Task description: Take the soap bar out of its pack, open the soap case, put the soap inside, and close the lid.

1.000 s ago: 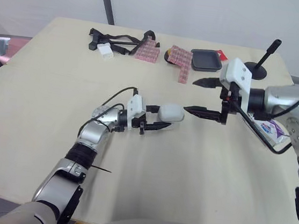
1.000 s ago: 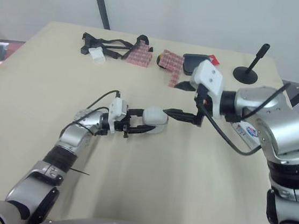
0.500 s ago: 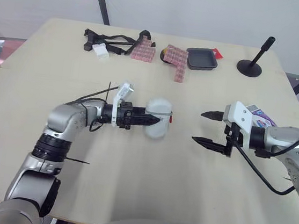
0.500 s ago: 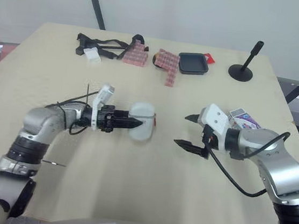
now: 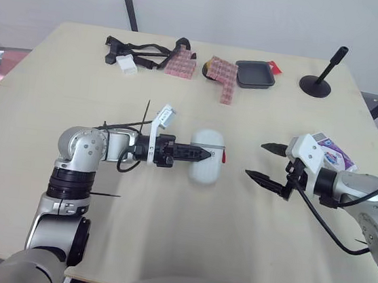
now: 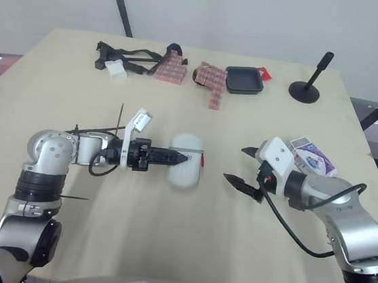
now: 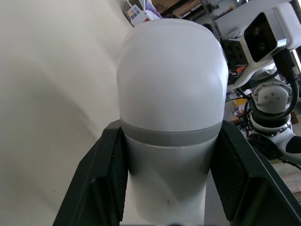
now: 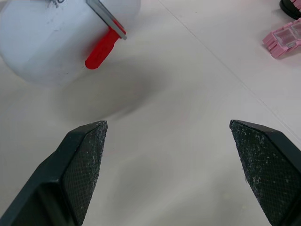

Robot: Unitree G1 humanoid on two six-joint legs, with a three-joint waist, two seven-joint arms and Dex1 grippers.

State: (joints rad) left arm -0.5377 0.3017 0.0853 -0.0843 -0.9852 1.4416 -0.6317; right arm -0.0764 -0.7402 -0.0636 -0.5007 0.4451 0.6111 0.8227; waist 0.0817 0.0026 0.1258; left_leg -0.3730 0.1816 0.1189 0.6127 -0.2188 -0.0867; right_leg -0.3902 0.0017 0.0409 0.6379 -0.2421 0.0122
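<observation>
Left end effector (image 5: 204, 155) grips the case (image 5: 205, 172).
Its long axis crosses the fingers (image 5: 186, 152); red tab (image 5: 224, 157) faces the wide-open right end effector (image 5: 254, 159), pack (image 5: 336, 154) beyond.

The soap case (image 5: 206, 172) is smooth plastic, the fingers (image 8: 84, 162) grainy.

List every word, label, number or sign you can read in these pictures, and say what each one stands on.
Nothing here can be read as text.
soap pack: purple and white printing, too small to read.
soap case: a few dark marks near its edge, cut off and unreadable.
</observation>
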